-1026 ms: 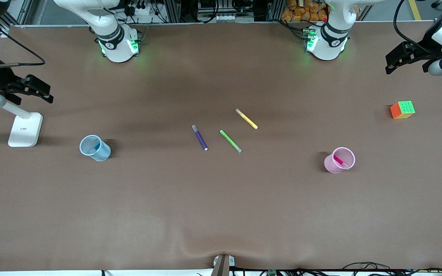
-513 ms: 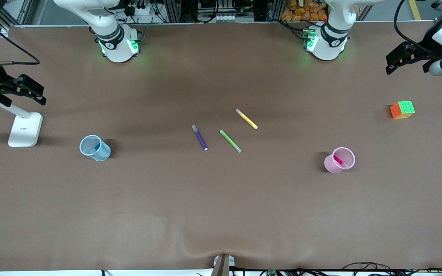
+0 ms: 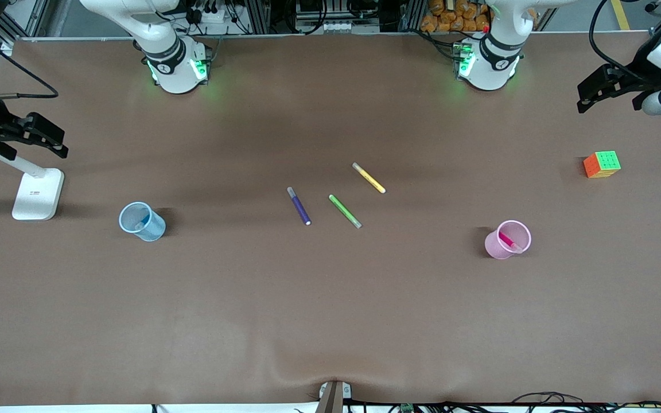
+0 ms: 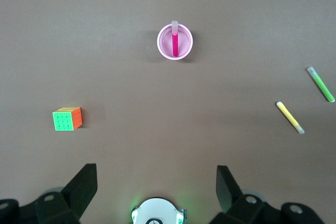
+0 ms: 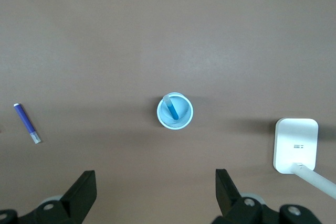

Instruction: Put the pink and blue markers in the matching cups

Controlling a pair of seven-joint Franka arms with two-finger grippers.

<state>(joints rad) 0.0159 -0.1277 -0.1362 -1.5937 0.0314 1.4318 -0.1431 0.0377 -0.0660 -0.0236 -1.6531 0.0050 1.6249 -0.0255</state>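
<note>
The pink marker (image 3: 510, 241) stands inside the pale pink cup (image 3: 502, 248) toward the left arm's end of the table; both also show in the left wrist view, marker (image 4: 175, 43) in cup (image 4: 161, 48). The blue marker (image 3: 145, 219) stands inside the pale blue cup (image 3: 152, 230) toward the right arm's end; the right wrist view shows the marker (image 5: 172, 109) in the cup (image 5: 184, 121). My left gripper (image 4: 156, 179) is open and empty, raised high at its end of the table (image 3: 609, 89). My right gripper (image 5: 156, 182) is open and empty, raised high at its end (image 3: 38, 135).
A purple pen (image 3: 299, 205), a green pen (image 3: 345, 210) and a yellow pen (image 3: 369, 178) lie mid-table. A colour cube (image 3: 602, 164) sits near the left arm's end. A white stand (image 3: 35, 195) sits near the blue cup.
My right gripper has drawn back slightly toward its end of the table. My left gripper has barely shifted. The markers and cups have not moved.
</note>
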